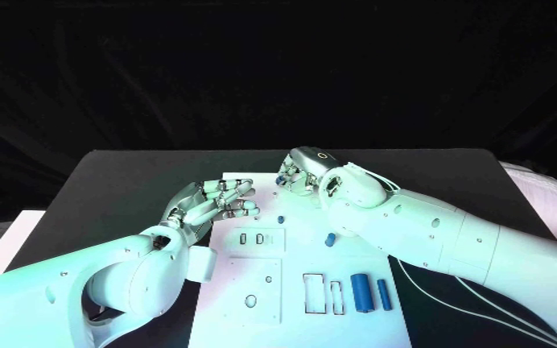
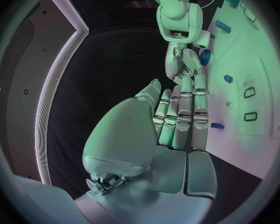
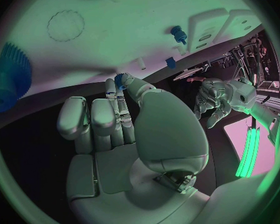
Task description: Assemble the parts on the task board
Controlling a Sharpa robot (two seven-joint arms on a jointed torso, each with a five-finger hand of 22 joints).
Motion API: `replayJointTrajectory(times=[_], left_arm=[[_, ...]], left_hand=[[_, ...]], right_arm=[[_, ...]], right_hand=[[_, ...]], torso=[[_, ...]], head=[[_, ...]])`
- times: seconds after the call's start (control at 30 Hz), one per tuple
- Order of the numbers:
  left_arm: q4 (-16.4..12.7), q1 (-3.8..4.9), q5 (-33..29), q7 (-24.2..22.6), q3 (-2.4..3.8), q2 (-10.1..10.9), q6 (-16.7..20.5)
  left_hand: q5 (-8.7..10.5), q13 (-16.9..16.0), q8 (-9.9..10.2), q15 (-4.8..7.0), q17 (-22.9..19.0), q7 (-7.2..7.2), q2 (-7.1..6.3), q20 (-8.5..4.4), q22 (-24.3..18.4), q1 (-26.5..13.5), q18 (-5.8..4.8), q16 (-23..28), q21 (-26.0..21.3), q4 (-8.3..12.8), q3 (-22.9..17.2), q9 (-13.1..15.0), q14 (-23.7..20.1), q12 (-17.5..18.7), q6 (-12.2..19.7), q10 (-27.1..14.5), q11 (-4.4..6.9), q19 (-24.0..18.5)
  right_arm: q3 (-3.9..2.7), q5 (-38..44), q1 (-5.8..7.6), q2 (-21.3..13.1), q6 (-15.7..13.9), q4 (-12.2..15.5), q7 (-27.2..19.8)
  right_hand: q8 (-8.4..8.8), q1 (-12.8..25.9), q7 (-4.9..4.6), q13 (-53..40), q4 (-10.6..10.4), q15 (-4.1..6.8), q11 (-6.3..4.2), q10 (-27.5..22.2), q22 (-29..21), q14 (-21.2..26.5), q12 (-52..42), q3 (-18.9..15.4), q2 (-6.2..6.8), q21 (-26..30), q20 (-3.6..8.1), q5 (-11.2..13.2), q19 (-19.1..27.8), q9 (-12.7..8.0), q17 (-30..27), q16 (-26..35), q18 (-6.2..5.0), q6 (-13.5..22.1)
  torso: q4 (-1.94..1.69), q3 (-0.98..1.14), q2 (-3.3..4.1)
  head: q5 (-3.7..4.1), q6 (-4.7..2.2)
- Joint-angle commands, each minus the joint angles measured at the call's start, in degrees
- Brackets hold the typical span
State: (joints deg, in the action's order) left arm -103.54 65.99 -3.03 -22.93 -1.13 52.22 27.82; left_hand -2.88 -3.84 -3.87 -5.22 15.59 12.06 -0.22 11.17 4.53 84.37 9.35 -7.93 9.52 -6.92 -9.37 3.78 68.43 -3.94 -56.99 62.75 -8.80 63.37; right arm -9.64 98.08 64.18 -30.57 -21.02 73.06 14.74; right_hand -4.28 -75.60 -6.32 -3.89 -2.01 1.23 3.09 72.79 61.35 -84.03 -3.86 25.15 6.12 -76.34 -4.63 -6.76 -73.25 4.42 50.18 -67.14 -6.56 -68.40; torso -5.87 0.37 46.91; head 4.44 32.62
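Two hands over task board point(image 1: 261, 283), right hand point(image 1: 304, 172) pinching blue part point(image 3: 120, 79)

two robot hands meet over the far edge of a white task board point(image 1: 261, 271): left hand point(image 1: 215, 203) empty with fingers apart, right hand point(image 1: 304, 169) pinching a small blue part point(image 1: 283, 178).

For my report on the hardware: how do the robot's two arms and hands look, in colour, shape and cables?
Both arms are white with smooth, rounded shells and small round holes. The left hand and the right hand are silver, with a broad domed back and segmented metallic fingers. Thin pale cables run along the right arm. The right hand's top carries a pale ring mark.
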Motion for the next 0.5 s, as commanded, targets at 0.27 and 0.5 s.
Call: replayJointTrajectory(times=[0.27, 0.5], left_arm=[[0.1, 0.09, -0.1, -0.2, 0.05, -0.3, -0.6], [0.0, 0.1, -0.1, -0.2, 0.05, -0.2, -0.6]], left_hand=[[-0.28, 0.1, 0.2, -0.16, 0.1, 0.22, -0.62, 0.03, -0.1, 0.0, 0.92, 0.4, -0.2, -0.1, -0.5, -0.1, 0.0, 0.2, 0.4, -0.5, -0.04, 0.6], [-0.28, 0.1, 0.2, -0.16, 0.1, 0.22, -0.62, 0.03, -0.1, 0.0, 0.92, 0.4, -0.2, -0.1, -0.5, -0.1, 0.0, 0.2, 0.4, -0.5, -0.04, 0.6]], right_arm=[[0.18, -0.3, -0.05, 0.5, 1.5, -0.7, 0.6], [0.26, -1.9, 0.01, 0.1, -1.0, -0.5, 0.0]], right_hand=[[0.56, 0.9, -0.68, 0.2, -0.9, -0.21, 0.54, -1.5, -0.9, -0.5, 0.5, -0.4, 0.93, 0.1, -0.43, 0.1, 0.8, 1.8, -1.3, 0.4, 0.64, 1.1], [0.66, 1.3, -5.32, 0.3, -1.9, -3.34, 4.47, -13.3, -11.4, 2.4, 0.1, -7.2, 4.16, 6.0, -3.24, -0.8, 7.9, -0.8, -11.9, 7.4, -1.26, 14.6]], torso=[[-0.01, 0.03, 0.08], [0.12, 0.09, 0.14]], head=[[0.01, 0.08], [-0.08, -0.05]])
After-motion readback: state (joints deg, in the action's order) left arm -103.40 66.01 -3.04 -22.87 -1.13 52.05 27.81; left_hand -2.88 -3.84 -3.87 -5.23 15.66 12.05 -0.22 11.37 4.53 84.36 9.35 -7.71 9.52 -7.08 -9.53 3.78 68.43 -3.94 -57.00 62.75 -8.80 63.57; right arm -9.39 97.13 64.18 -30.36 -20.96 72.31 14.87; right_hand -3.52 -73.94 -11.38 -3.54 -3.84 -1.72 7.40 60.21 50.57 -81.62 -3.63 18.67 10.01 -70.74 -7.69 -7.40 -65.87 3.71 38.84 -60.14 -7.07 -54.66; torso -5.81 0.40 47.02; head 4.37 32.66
